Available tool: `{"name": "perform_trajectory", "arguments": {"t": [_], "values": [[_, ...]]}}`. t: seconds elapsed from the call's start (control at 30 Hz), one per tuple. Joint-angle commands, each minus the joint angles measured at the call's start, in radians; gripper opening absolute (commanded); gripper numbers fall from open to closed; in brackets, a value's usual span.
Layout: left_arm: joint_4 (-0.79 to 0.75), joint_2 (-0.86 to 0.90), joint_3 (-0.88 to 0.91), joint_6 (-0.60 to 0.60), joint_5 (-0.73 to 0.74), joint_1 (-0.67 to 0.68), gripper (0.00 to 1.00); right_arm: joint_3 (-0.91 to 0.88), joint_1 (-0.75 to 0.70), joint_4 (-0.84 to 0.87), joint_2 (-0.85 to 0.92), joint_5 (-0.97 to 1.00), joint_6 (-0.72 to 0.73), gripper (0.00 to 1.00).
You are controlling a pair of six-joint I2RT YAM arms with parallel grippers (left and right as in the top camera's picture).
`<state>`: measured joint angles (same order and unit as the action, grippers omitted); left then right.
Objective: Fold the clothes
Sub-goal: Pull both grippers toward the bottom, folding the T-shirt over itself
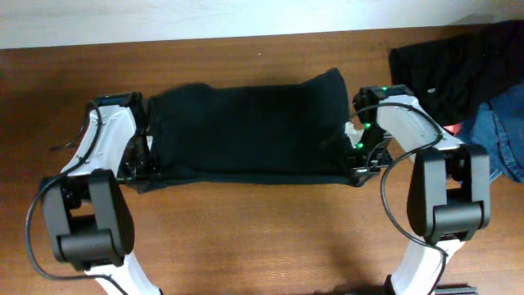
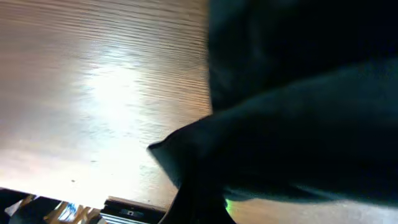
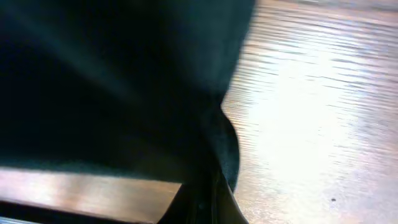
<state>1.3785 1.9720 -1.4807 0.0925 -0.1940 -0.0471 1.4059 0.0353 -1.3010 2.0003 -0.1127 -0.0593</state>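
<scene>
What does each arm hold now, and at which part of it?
Both hold the black T-shirt: the left gripper pinches its near left corner, the right gripper its near right corner, jaws shut.

A T-shirt (image 1: 246, 127) lies spread across the middle of the tabletop (image 1: 246, 238), between the two arms. The left end effector (image 1: 141, 170) meets its near left corner and the right end effector (image 1: 358, 164) its near right corner. A heap of garments (image 1: 458, 61) lies at the far right, with jeans (image 1: 503, 135) just before it.
</scene>
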Motion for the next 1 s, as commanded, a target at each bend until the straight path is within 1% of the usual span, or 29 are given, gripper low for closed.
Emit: {"name": "perform_trajectory", "arguments": {"t": [0.0, 0.23, 0.6, 0.93, 0.97], "values": [[-0.001, -0.068, 0.007, 0.053, -0.057, -0.008, 0.0, -0.004, -0.023, 0.0, 0.003, 0.008, 0.027, 0.04], [0.001, -0.07, 0.026, 0.053, -0.018, -0.008, 0.0, -0.005, -0.022, 0.0, 0.003, 0.012, 0.027, 0.04], [-0.071, -0.07, 0.159, 0.053, 0.014, -0.008, 0.0, -0.005, -0.022, -0.006, 0.003, 0.013, 0.027, 0.04], [-0.073, -0.07, 0.165, 0.053, 0.018, -0.008, 0.0, -0.005, -0.023, 0.006, 0.003, 0.02, 0.027, 0.04], [-0.072, -0.07, 0.167, 0.053, 0.023, -0.008, 0.01, -0.005, -0.023, 0.008, 0.003, 0.02, 0.027, 0.07]]}}
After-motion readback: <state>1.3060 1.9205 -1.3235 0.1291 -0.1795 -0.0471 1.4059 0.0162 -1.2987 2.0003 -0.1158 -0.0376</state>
